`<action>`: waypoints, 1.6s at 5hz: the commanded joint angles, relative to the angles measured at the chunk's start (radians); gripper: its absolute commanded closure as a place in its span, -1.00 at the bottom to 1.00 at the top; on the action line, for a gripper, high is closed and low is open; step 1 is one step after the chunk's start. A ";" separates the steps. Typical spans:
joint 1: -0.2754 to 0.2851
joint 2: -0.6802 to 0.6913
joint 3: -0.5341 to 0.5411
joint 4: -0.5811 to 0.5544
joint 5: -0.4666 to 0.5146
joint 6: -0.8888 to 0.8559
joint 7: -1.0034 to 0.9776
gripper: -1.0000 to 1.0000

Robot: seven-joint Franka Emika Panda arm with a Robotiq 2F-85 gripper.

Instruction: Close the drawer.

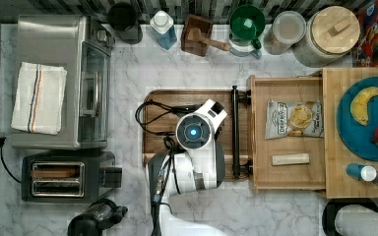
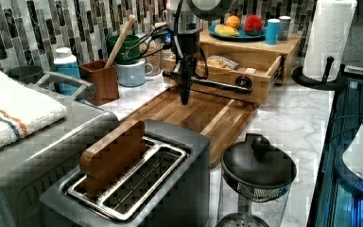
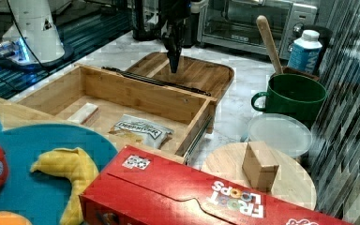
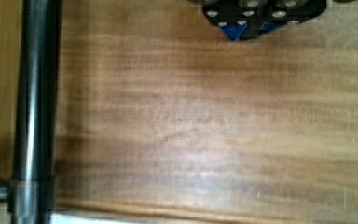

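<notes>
The drawer (image 1: pixel 285 84) is a shallow light-wood box that stands pulled out from under the butcher-block top (image 1: pixel 334 128). It holds a chip bag (image 1: pixel 294 119) and a pale block (image 1: pixel 290 159). Its long black bar handle (image 1: pixel 235 132) runs across the front. My gripper (image 2: pixel 184 98) hangs pointing down over the dark wooden tray (image 2: pixel 203 118), just short of the handle (image 2: pixel 217 85) and apart from it. Its fingers are shut with nothing between them. In the right view the gripper (image 3: pixel 174 68) hovers just beyond the handle (image 3: pixel 154 80). In the wrist view the gripper (image 4: pixel 240 32) is beside the bar (image 4: pixel 35 116).
A toaster oven (image 1: pixel 61 78) and a toaster (image 1: pixel 59 177) stand at the top view's left. A wooden utensil box, green mug (image 1: pixel 247 22) and jars line the back wall. A blue plate (image 1: pixel 369 118) with fruit sits on the butcher-block top. A paper towel roll (image 2: pixel 331 33) stands beside it.
</notes>
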 commanded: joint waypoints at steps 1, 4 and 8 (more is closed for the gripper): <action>-0.102 0.110 -0.036 0.095 0.044 0.094 -0.246 1.00; -0.244 0.062 -0.027 0.102 0.079 0.061 -0.421 1.00; -0.387 0.125 -0.104 0.188 0.079 0.127 -0.619 1.00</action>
